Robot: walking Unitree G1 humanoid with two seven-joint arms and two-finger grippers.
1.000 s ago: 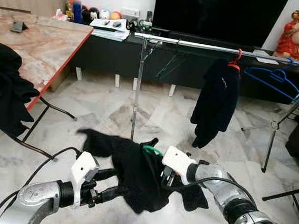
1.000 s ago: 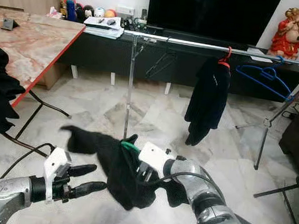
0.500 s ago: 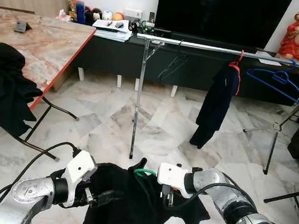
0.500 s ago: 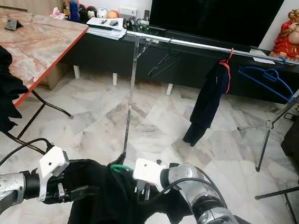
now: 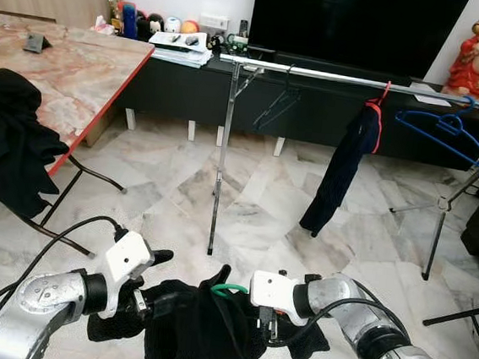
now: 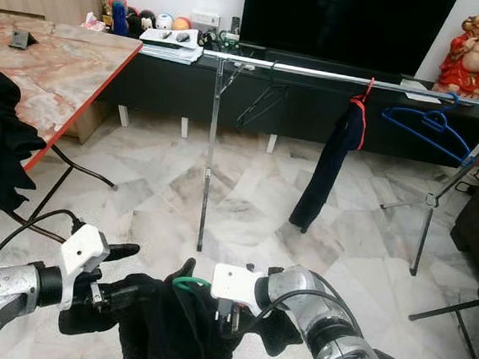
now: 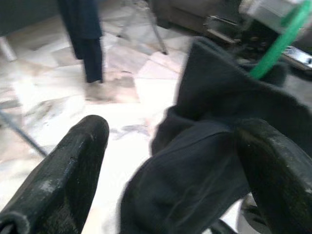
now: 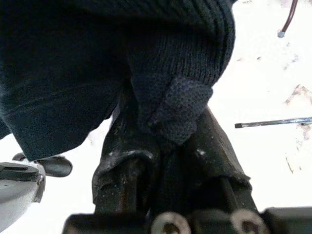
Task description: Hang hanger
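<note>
Right gripper (image 5: pixel 266 325) jaws clamp the black garment (image 5: pixel 199 337) on the green hanger (image 5: pixel 229 290), hook up; left gripper (image 5: pixel 149 281) jaws gape around cloth.

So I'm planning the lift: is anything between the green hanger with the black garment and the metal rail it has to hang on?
Nothing visible blocks it. The green hanger sits low in the right hand; open floor lies up to the rail, whose left stretch holds only an empty black hanger before the hung dark garment.

Marble floor (image 5: pixel 246 197), black television (image 5: pixel 356 25)
</note>
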